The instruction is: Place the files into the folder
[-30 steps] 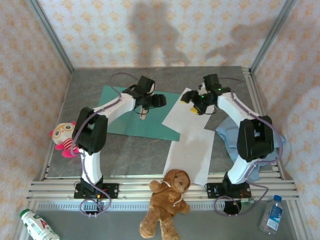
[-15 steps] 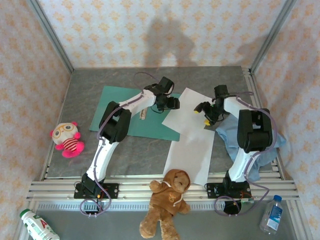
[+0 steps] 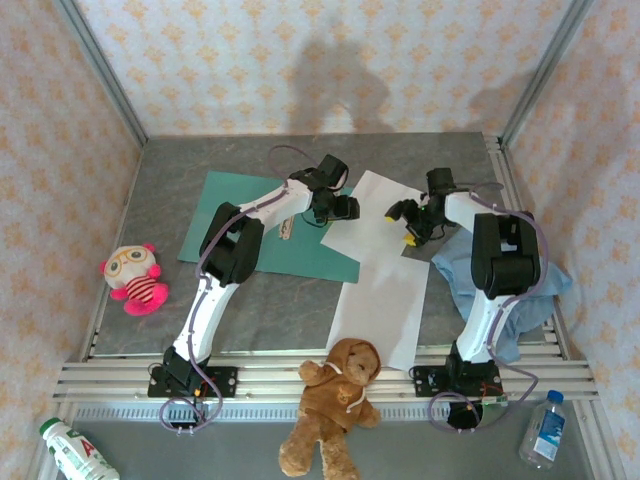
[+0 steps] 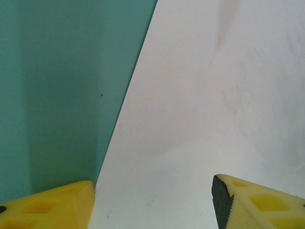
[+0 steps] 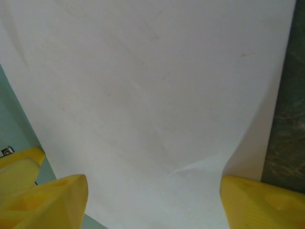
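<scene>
Way off to the near left of the folder, a white plastic bottle with a green cap is seen lying down below the bench. A pink-and-white plush toy is parked just left of the folder, at the edge of the grey stone-look bench.

The thin teal-green card folder is laid flat on the bench. A small pale thing is resting on it, too small to be made out.

The left arm is stretched across the folder, and the left jaws are held over its right edge. In the wrist view the yellow fingers are spread wide, nothing gripped, with teal under one and paper under the other.

The upper sheet of plain white paper is tilted, its left edge overlapped onto the folder's right edge. The lower sheet of white paper is laid near-right of the folder, meeting the upper one.

A brown teddy bear is slumped well nearer than the folder.

The right arm is reached in from the folder's right, with the right jaws over the upper sheet. Fingers opened wide, nothing held, and a small buckle is seen in the paper edge.

A light blue cloth is bunched further right of the folder, and a clear water bottle is left far to its near right.
</scene>
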